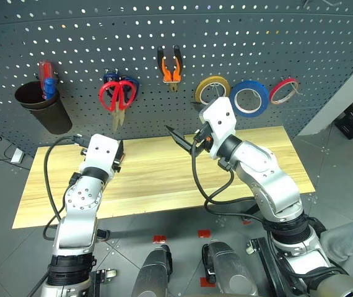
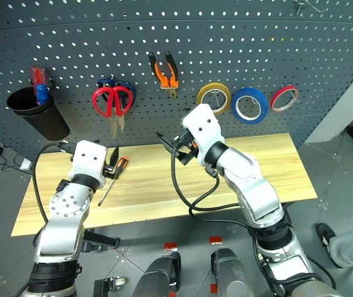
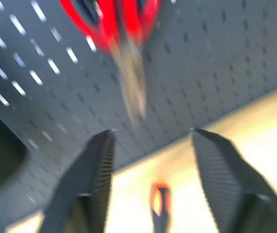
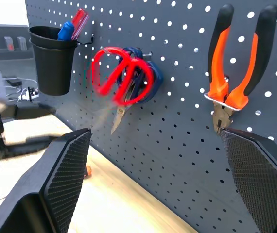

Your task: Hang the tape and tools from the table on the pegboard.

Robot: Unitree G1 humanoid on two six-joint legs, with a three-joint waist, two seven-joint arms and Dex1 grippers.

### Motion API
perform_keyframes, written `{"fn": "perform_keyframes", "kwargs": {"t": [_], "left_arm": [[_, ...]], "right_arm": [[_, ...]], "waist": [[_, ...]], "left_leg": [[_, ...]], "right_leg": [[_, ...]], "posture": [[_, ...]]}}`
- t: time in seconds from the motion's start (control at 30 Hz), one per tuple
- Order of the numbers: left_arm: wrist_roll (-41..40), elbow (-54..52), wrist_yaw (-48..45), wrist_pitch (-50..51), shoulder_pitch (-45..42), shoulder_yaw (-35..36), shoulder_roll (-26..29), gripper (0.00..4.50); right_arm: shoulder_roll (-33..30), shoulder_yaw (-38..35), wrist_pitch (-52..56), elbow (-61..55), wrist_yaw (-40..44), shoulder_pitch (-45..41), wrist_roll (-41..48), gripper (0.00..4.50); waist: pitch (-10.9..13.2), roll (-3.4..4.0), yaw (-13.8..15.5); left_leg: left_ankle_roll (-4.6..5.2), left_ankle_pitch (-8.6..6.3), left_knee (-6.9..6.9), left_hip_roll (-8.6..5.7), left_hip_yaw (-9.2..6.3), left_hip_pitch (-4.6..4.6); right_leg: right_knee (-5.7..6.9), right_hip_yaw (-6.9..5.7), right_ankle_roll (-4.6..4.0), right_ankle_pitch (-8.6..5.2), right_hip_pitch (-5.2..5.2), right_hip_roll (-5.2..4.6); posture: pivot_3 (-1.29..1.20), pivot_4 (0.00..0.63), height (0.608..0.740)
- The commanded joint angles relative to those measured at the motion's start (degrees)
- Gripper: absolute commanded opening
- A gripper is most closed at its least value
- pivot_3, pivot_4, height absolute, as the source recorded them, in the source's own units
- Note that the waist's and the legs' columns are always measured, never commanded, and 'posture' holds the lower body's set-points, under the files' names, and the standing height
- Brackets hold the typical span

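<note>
Pegboard (image 2: 325, 55) carries scissors (image 2: 109, 101), pliers (image 2: 166, 71), tape (image 2: 249, 103). Screwdriver (image 2: 111, 179) lies on bench (image 2: 164, 185); left fingers (image 3: 104, 165) spread above it, right fingers (image 4: 65, 170) spread, empty.

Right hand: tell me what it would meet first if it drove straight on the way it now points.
Likely the pegboard itself, on bare panel between the red-handled scissors and the pliers. The right hand is open, nothing between its fingers; depth is hard to judge.

A workshop is showing here: a dark grey pegboard (image 1: 226, 37) is holding pliers (image 1: 171, 67), scissors (image 1: 118, 94) and tape rings above a wooden workbench (image 1: 158, 179).
</note>
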Motion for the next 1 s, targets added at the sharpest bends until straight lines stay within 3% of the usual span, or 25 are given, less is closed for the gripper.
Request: {"fn": "perform_keyframes", "kwargs": {"t": [0.03,0.33,0.47,0.77,1.0], "left_arm": [[-5.35,1.95,-0.68,6.92,-0.23,5.45,-1.08,3.44],[-14.35,16.60,-7.83,14.00,-7.16,12.56,5.94,3.44],[-14.92,25.96,-11.69,13.99,-12.65,10.00,9.58,4.47],[-10.81,56.27,-17.98,5.46,-28.43,3.35,14.25,4.47],[-8.57,73.91,-18.52,-1.57,-36.39,1.84,15.42,4.47]], "right_arm": [[0.01,1.85,5.02,-2.89,0.05,0.61,-0.01,4.50],[2.34,6.87,20.63,-8.78,-0.65,2.46,2.53,4.50],[4.79,7.52,24.98,-9.17,-2.06,0.66,2.81,4.50],[9.90,6.76,32.89,-9.30,-4.62,-3.90,4.02,4.50],[9.50,6.85,36.13,-10.34,-4.64,-4.39,4.88,4.50]], "waist": [[-0.12,-0.02,-0.22],[-0.13,-0.01,-1.24],[-0.06,0.01,-1.20],[1.71,-0.05,-1.39],[3.73,-0.21,-1.53]], "left_leg": [[0.00,0.00,0.00,0.00,0.00,0.00],[-0.01,0.01,0.17,0.01,-0.03,0.02],[0.00,0.00,0.22,0.01,-0.03,0.03],[0.02,-0.01,0.20,0.05,0.01,-0.02],[0.06,-0.04,-0.06,0.07,0.13,-0.21]], "right_leg": [[0.00,0.00,0.00,0.00,0.00,0.00],[0.26,-0.02,0.00,0.00,-0.03,0.00],[0.27,0.00,0.00,-0.01,-0.03,0.01],[0.22,0.08,-0.02,0.00,-0.17,0.00],[0.07,0.19,-0.03,-0.01,-0.42,-0.04]], "posture": [[-0.28,0.195,0.740],[-0.28,0.241,0.740],[-0.28,0.288,0.740],[-0.31,0.398,0.740],[-0.33,0.422,0.740]]}}
